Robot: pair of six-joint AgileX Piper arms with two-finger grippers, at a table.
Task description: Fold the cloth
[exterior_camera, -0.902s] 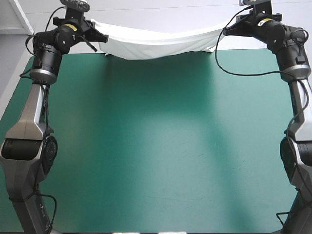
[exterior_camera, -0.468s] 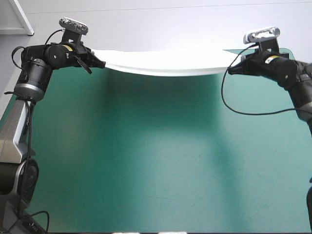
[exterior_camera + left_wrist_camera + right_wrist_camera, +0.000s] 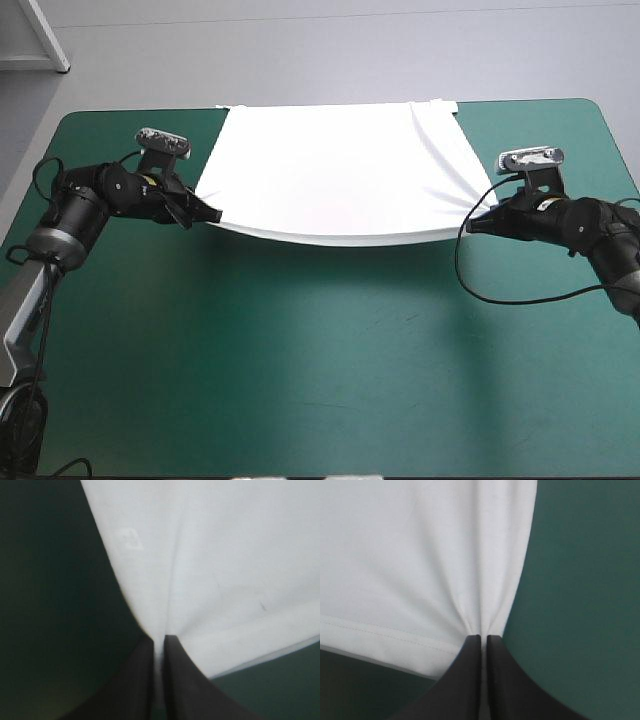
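Now the T-shirt [image 3: 330, 165], hanging high at the far edge just before, lies spread over the table [image 3: 320, 380]'s far half, its near corners still pinched by the left gripper [image 3: 212, 213] and right gripper [image 3: 478, 224], so folding can likely begin only once they are laid down.

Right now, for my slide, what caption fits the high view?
The left gripper and right gripper hold the white T-shirt by its near corners over the teal-green table.

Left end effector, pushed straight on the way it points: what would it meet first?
The T-shirt pinched in the left end effector; going on would likely press it down toward the table top.
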